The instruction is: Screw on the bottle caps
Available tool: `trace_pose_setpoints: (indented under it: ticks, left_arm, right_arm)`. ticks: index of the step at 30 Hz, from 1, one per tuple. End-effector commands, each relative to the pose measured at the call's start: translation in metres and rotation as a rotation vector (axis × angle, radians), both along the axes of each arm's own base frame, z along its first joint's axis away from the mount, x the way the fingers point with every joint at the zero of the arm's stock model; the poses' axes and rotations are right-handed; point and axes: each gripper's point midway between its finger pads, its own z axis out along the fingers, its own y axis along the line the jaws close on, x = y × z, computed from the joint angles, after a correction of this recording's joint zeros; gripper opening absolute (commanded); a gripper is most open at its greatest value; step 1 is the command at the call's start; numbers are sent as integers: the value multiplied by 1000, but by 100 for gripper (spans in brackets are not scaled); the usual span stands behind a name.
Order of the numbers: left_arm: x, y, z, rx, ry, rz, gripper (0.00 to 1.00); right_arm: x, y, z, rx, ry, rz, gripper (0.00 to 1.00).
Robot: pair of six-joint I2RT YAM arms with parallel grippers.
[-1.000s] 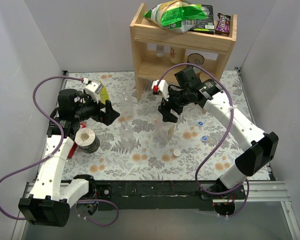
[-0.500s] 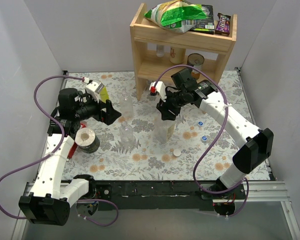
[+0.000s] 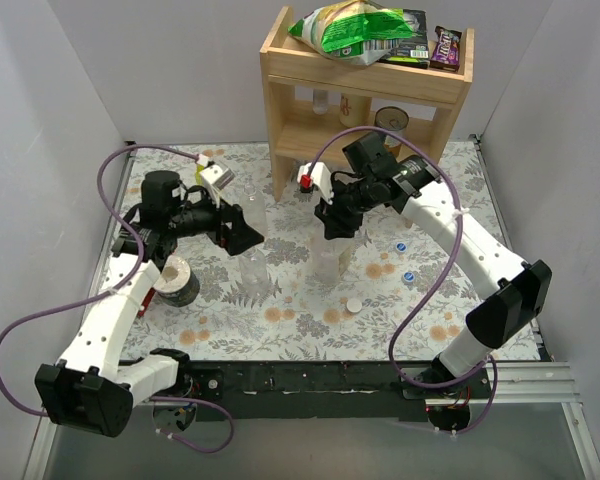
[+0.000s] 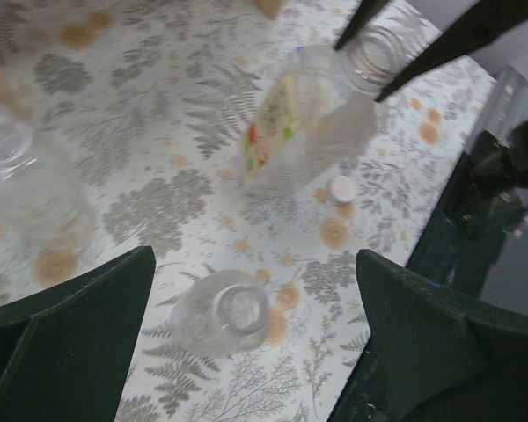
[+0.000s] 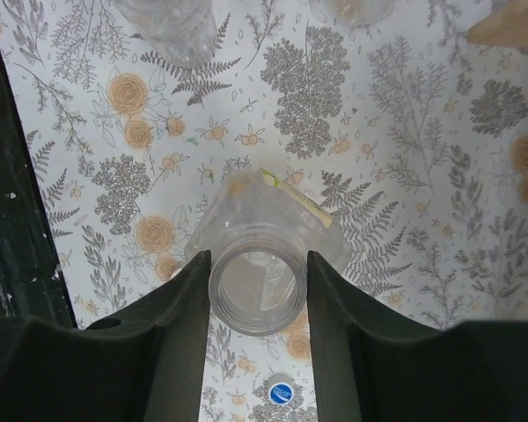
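Bottles: 3, all clear, upright, mouths open. The large bottle (image 3: 325, 265) is mid-table. The front slim bottle (image 3: 254, 268) is to its left, and the rear slim bottle (image 3: 253, 205) stands behind that one.

Caps: 3, all loose on the table (image 3: 230, 322), none on a neck. The white cap (image 3: 353, 305) lies just front-right of the large bottle. The far blue cap (image 3: 401, 245) and near blue cap (image 3: 408, 271) are further right, near each other and apart from every bottle.

The right gripper (image 5: 259, 264) is at the large bottle's neck, slanting down. Its fingers (image 5: 180, 334) are closed in on the neck from both sides, and it looks like contact on each side. No cap in it.

The left gripper (image 4: 253, 259) is spread fully wide, with nothing in it. It hangs above the front slim bottle, which shows between the fingers in the wrist view, lower down.

Around:
- 1 wooden shelf unit (image 3: 365, 78) at the back, just behind the right gripper.
- Snack bags (image 3: 360, 30) on its top, and a tin (image 3: 390, 118) on its shelf.
- 1 short round can (image 3: 175, 282) on the left, beside the left arm.
- Purple cables (image 3: 40, 330) loop off both arms.

In the way: from overhead the right wrist covers the large bottle's mouth. The left gripper overlaps the gap between the two slim bottles.
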Motion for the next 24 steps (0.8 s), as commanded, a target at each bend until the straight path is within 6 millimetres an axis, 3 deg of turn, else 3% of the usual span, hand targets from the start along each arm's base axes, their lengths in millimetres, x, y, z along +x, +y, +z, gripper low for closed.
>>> trace_pose_setpoints:
  ticks: [1, 5, 10, 15, 24]
  left_arm:
    - [-22, -44, 30, -59, -79, -230, 98]
    - [-35, -71, 30, -81, -113, -380, 98]
    - [-32, -88, 24, -16, -272, -459, 98]
    - [-31, -104, 23, -6, -365, -505, 98]
    - [-39, -128, 13, 13, -437, -582, 98]
  right_arm:
    - [-26, -3, 79, 122, -138, 141, 16]
    - [-55, 1, 118, 254, -220, 298, 15]
    - [-72, -4, 144, 324, -342, 389, 11]
    - [-93, -10, 149, 338, -364, 499, 9]
    - [-92, -10, 150, 339, -418, 505, 6]
